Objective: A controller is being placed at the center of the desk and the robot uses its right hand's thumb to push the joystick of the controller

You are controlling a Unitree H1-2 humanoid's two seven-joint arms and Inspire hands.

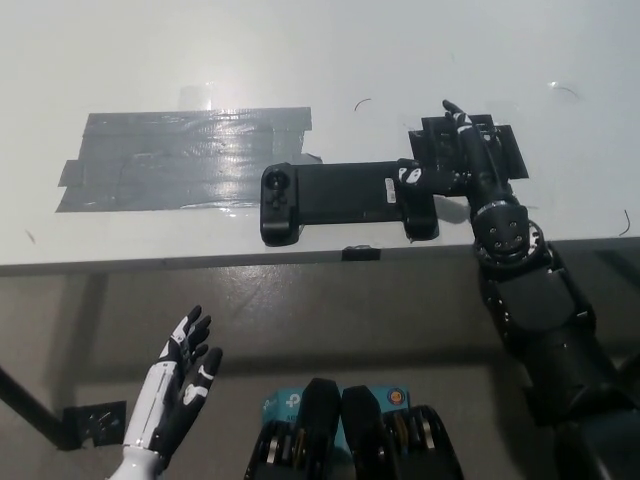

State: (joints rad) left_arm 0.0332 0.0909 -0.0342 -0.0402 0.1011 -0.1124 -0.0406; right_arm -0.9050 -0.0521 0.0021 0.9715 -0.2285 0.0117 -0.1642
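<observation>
The controller already lies near the worktop's front edge, roughly central. Its right-end joystick sits under the thumb of the black right hand, fingers stretched toward twelve o'clock; whether it is pressing I cannot tell. At seven o'clock, below the worktop, the white left hand rests spread, holding nothing.

The desk is showing a smooth, matt white top. The grey tape patch is looking glossy and wrinkled, catching glare, while the controller is appearing as matt black plastic.
</observation>
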